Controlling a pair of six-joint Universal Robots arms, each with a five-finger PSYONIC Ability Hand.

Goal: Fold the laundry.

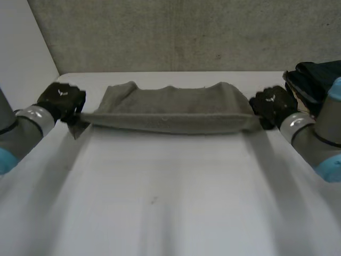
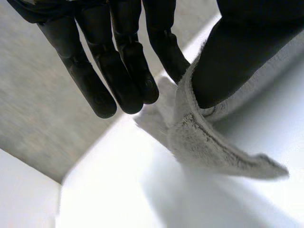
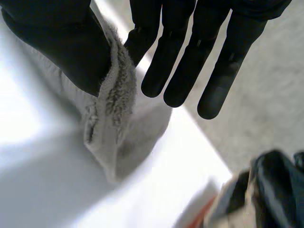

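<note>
A grey towel (image 1: 170,109) hangs stretched between my two hands above the far part of the white table (image 1: 170,202), its far half draped down onto the table behind. My left hand (image 1: 61,98) holds the towel's left end and my right hand (image 1: 273,104) its right end. In the left wrist view the thumb (image 2: 237,57) pinches the towel's edge (image 2: 199,137) against one finger, while the other fingers (image 2: 118,61) stay straight. The right wrist view shows the same: thumb (image 3: 61,42) pressed on the towel's hem (image 3: 111,118), remaining fingers (image 3: 190,61) extended.
A pile of dark clothes (image 1: 311,80) lies at the table's far right corner, close behind my right hand, and appears beyond the fingertips as a dark clothes pile (image 3: 275,190). A grey wall (image 1: 176,32) rises behind the table's far edge.
</note>
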